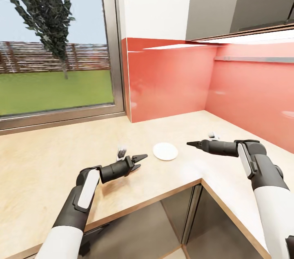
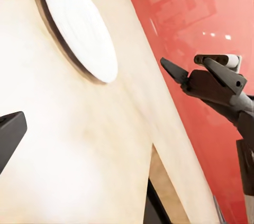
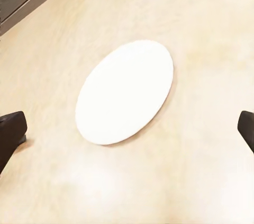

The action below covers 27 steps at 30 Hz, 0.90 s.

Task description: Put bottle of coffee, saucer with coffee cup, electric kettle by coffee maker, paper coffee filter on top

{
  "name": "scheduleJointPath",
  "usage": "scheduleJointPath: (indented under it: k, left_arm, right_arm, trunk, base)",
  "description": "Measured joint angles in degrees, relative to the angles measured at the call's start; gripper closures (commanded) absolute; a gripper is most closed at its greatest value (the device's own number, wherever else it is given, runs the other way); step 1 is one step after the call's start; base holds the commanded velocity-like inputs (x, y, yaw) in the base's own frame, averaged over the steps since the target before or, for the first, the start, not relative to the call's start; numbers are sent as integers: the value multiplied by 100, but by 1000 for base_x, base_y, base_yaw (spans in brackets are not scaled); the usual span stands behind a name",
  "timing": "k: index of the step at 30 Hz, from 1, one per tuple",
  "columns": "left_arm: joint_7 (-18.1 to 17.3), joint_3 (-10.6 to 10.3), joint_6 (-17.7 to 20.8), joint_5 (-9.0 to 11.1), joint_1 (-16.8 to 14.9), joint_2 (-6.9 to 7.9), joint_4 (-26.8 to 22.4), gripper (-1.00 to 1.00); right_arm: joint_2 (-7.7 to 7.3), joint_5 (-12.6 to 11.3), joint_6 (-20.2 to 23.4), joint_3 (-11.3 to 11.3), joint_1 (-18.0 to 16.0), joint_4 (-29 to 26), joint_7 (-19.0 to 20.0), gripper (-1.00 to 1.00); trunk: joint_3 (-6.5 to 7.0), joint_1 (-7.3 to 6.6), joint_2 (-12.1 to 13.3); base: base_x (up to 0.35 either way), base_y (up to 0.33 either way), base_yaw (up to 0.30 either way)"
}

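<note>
Saucer (image 1: pixel 165 151) lay flat on table (image 1: pixel 49 161) between both tools, left tool (image 1: pixel 140 158) and right tool (image 1: pixel 191 144) spread, empty; I'd pinch its rim.

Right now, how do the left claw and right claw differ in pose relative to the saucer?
The left claw sits to the left of the saucer, nearer the counter's front edge; the right claw sits to its right, slightly farther back. The left claw's fingers look visibly parted in the head view; the right claw's look close together there, though its wrist view shows fingertips wide apart. Both point inward toward the saucer, hover above the countertop, and hold nothing.
</note>
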Motion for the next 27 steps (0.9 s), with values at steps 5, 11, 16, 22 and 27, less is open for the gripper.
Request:
scheduleJointPath:
  k: [5,11,16,22,27]
  left_arm:
    - [-26,36,6,3,3,12,-199,-100]
    - [-34,45,6,0,3,17,-276,-100]
    - [-38,46,6,0,4,17,-287,-100]
    - [-37,47,6,0,1,17,-280,-100]
    - [-38,47,7,1,2,17,-276,-100]
  right_arm:
    - [3,-11,-3,5,6,7,3,-100]
    - [9,-15,-7,6,50,8,1,-100]
    - [11,-17,-9,6,75,8,-3,-100]
    - [12,-18,-9,6,85,8,-4,-100]
    - [12,-19,-9,6,87,8,-4,-100]
  trunk:
    - [0,-1,0]
    - [0,-2,0]
    - [0,-1,0]
    - [3,0,0]
    - [15,0,0]
  base:
    - [59,0,0]
    - [213,0,0]
    - [90,0,0]
    - [21,0,-75]
    - [5,0,-194]
